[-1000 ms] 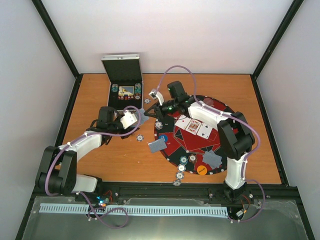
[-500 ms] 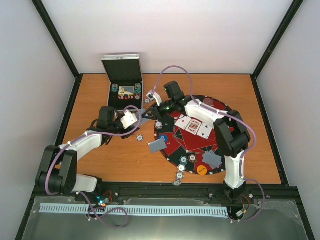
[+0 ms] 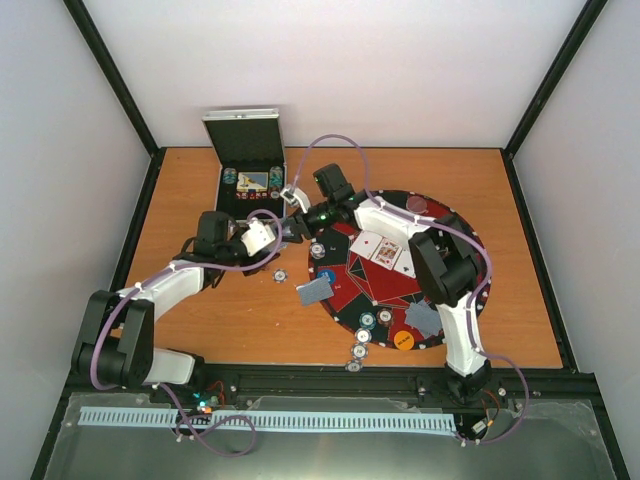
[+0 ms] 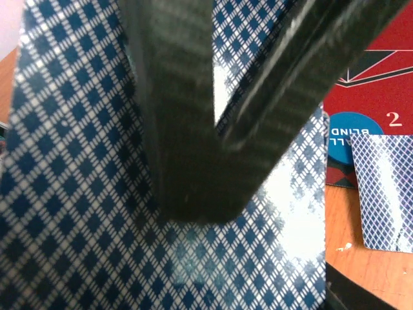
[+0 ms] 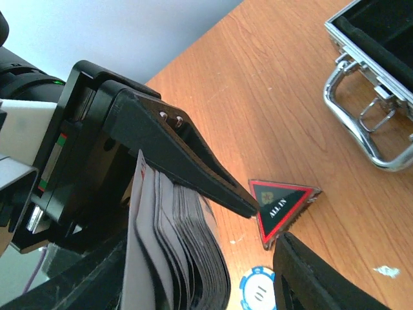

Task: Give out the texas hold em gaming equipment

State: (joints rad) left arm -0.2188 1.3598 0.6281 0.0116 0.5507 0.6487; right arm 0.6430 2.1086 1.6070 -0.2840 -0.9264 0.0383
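My left gripper (image 3: 268, 237) is shut on a thick deck of playing cards (image 3: 258, 238), held above the bare table left of the round poker mat (image 3: 455, 228). The deck's blue-diamond back (image 4: 77, 194) fills the left wrist view around my left gripper (image 4: 197, 206). In the right wrist view the deck's edge (image 5: 187, 258) stands between the two dark fingers of my right gripper (image 5: 206, 284), which is open. From above, the right gripper (image 3: 287, 224) sits right against the deck. Face-up cards (image 3: 385, 250), poker chips (image 3: 368, 322), an orange disc (image 3: 404, 340) and a blue disc (image 3: 326, 276) lie on the mat.
An open metal case (image 3: 250, 165) with chips stands at the back left; its handle (image 5: 368, 123) shows in the right wrist view. A triangular "ALL IN" marker (image 5: 281, 206) and a blue-white chip (image 5: 261, 294) lie under the deck. Face-down cards (image 3: 314, 290) and loose chips (image 3: 358, 351) lie at the mat's near edge.
The right arm has swung left toward the deck and its jaws have gone from shut to open. The left arm and the deck have stayed put.
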